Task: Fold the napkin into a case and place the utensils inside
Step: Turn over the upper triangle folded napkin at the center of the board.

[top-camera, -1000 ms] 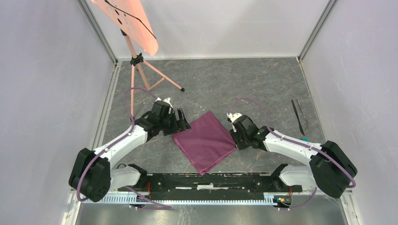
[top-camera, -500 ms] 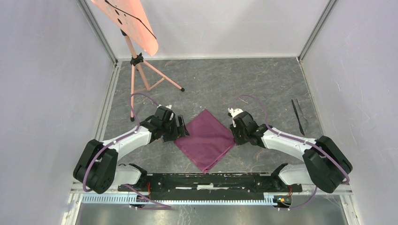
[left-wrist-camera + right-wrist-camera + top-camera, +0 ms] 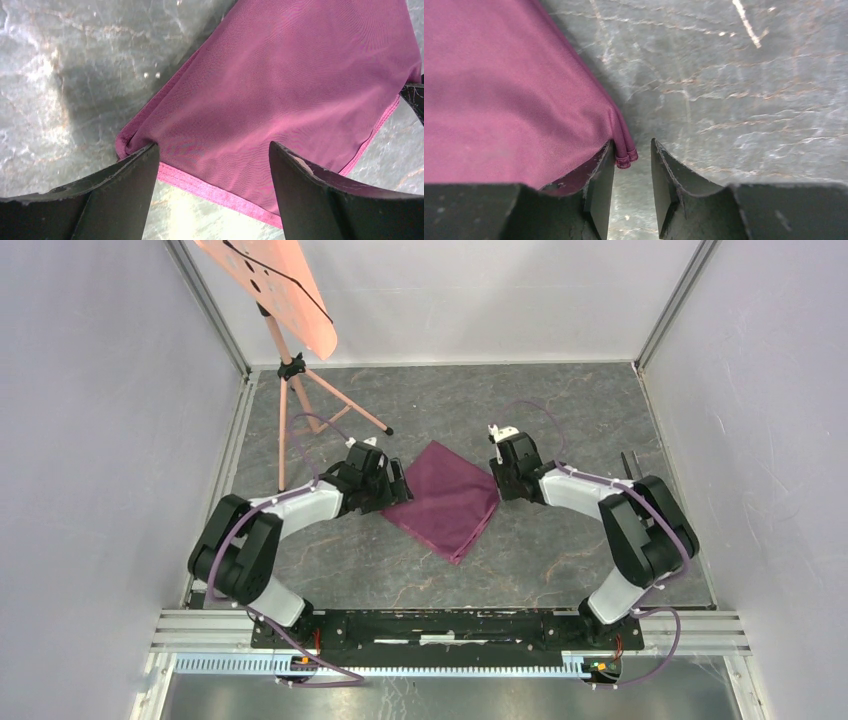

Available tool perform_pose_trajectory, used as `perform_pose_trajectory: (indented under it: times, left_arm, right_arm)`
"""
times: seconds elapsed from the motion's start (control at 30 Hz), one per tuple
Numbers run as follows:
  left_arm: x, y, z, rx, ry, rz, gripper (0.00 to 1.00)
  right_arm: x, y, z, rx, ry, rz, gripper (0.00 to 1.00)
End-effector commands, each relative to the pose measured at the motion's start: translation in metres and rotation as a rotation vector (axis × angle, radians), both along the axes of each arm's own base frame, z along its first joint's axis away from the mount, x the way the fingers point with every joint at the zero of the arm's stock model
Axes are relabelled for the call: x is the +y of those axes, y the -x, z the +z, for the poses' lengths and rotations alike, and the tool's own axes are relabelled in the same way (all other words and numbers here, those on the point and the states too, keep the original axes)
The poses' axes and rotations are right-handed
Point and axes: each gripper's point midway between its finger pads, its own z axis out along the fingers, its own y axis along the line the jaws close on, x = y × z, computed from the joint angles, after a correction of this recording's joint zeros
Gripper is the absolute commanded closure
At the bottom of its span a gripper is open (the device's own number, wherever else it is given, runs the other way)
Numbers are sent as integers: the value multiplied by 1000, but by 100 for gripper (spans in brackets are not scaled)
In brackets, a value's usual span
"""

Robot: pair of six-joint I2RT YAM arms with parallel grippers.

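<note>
Both arms have stretched out toward 12 o'clock and the napkin point(image 3: 445, 498) has travelled with them, so it now lies as a diamond in the middle of the tabletop point(image 3: 560, 410), farther from the bases than a second ago. The left fingers point(image 3: 120, 195) stand spread wide over the cloth's 9 o'clock corner, one tip touching the hem and gripping nothing. The right fingers point(image 3: 599, 195) sit at the 3 o'clock corner, only narrowly parted. A doubled hem rests against the tip of one finger and bare tabletop shows through the gap, so that corner is not pinched. The utensils point(image 3: 627, 462) lie close together at 3 o'clock, partly hidden behind the right arm. Judging by the layered edge, the cloth is folded at least once but is not yet a narrow case. To fold well, each side should catch both layers at its corner and close fully before lifting. The corners should then be carried across low and evenly so the edges line up without bunching. The right side probably needs to reach deeper first.
</note>
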Motion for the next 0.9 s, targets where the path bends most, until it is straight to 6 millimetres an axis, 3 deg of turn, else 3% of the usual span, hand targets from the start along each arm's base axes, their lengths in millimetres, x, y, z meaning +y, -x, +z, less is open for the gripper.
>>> perform_pose_trajectory:
  times: [0.0,0.23,0.33,0.4,0.5,0.63,0.77,0.87]
  left_arm:
    - [11,-6,-14,31,-86,11,13]
    - [-6,6,35,-28,56,-52,12]
    - [-16,2,56,-74,124,-61,10]
    - [-19,-5,60,-83,134,-55,10]
    - [-24,-14,52,-56,130,-62,10]
    - [-17,-24,23,-19,61,-38,10]
    - [-3,-27,-10,28,-45,-26,10]
    - [0,-26,-17,41,-74,-33,10]
  right_arm:
    - [-39,14,-8,109,218,10,60]
    - [-8,0,52,6,63,69,49]
    - [24,-3,56,0,-90,141,49]
    - [32,-4,48,27,-116,148,53]
    - [22,-11,31,27,-69,113,54]
    - [-4,-15,7,51,11,47,57]
    - [-27,-2,-8,70,94,0,59]
    - [-32,11,-10,79,91,-7,60]
